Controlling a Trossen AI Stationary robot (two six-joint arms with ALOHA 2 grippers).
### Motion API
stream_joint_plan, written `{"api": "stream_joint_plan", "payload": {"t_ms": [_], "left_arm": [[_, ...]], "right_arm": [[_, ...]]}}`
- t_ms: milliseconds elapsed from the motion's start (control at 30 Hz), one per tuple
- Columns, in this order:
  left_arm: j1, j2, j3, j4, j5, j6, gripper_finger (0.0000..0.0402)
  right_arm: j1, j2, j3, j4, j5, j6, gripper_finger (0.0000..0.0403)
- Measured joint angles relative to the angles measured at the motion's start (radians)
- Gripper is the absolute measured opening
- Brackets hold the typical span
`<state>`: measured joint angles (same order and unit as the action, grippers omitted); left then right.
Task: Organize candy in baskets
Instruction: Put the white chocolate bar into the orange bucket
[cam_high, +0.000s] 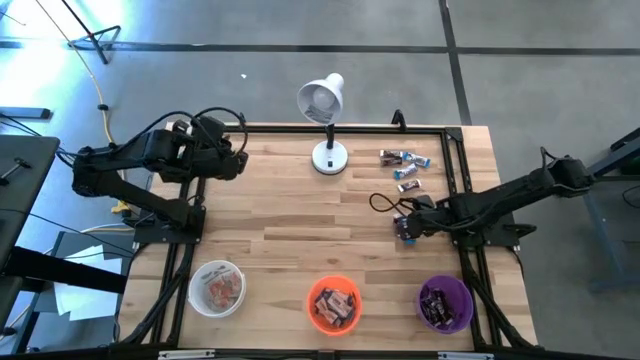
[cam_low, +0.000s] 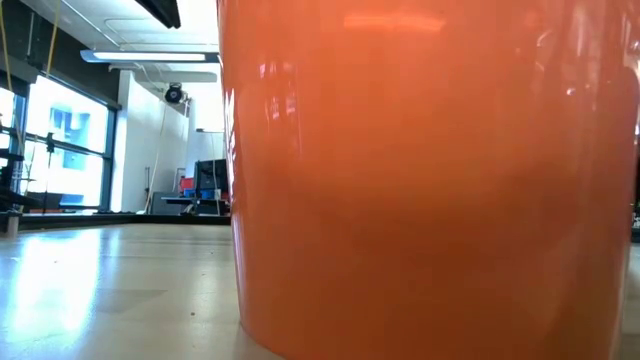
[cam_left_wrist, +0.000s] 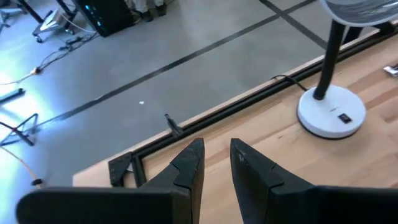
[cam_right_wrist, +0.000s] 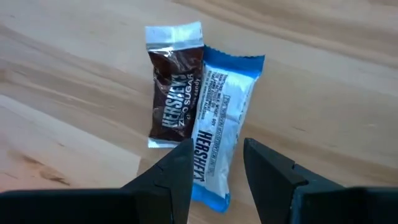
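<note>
Right gripper (cam_right_wrist: 216, 163): the two dark fingers (cam_right_wrist: 177, 171) stand partly open with a gap between the tips, poised directly over a blue-wrapped candy (cam_right_wrist: 219, 118); the wrapper lies between and beyond the tips, and whether they touch it cannot be told. Nothing is clamped. A brown-wrapped candy (cam_right_wrist: 174, 84) lies side by side with the blue one, touching it along one long edge; both lie flat on the wooden table (cam_right_wrist: 323, 74).

In the high view this right gripper (cam_high: 406, 226) hangs over the table's right half, near a small scatter of loose candies (cam_high: 405, 165) toward the far right corner.

Left gripper (cam_left_wrist: 216, 158): fingers (cam_left_wrist: 189, 163) slightly parted, with a narrow gap and nothing between them, held above the table's far left edge. A white desk lamp (cam_left_wrist: 331, 109) stands ahead of it; in the high view the left gripper (cam_high: 238, 160) sits well apart from the baskets.

Baskets, along the near edge in a row: white basket (cam_high: 216, 288) at left, orange basket (cam_high: 334, 303) in the middle, purple basket (cam_high: 445, 303) at right, each holding wrapped candies. The orange basket's wall (cam_low: 420, 180) fills the low view
</note>
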<state>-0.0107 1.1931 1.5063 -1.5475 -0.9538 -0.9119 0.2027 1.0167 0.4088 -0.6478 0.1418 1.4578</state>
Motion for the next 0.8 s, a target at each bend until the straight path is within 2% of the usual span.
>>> {"api": "stream_joint_plan", "payload": {"t_ms": [333, 433, 533, 700, 800], "left_arm": [[0.046, 0.000, 0.000, 0.000, 0.001, 0.008, 0.0064], [0.052, 0.000, 0.000, 0.000, 0.005, 0.008, 0.0064], [0.052, 0.000, 0.000, 0.000, 0.006, 0.008, 0.0064], [0.052, 0.000, 0.000, 0.001, 0.022, 0.004, 0.0064], [0.052, 0.000, 0.000, 0.003, 0.056, -0.003, 0.0064]], "right_arm": [[-0.001, 0.201, 0.014, 0.050, -0.021, -0.045, 0.0134], [-0.001, 0.211, 0.015, 0.050, -0.020, -0.045, 0.0130], [-0.002, 0.202, 0.028, 0.015, -0.033, -0.045, 0.0105], [-0.002, 0.193, 0.063, -0.029, -0.042, -0.093, 0.0018], [-0.001, 0.193, 0.092, -0.066, -0.068, -0.105, 0.0025]]}}
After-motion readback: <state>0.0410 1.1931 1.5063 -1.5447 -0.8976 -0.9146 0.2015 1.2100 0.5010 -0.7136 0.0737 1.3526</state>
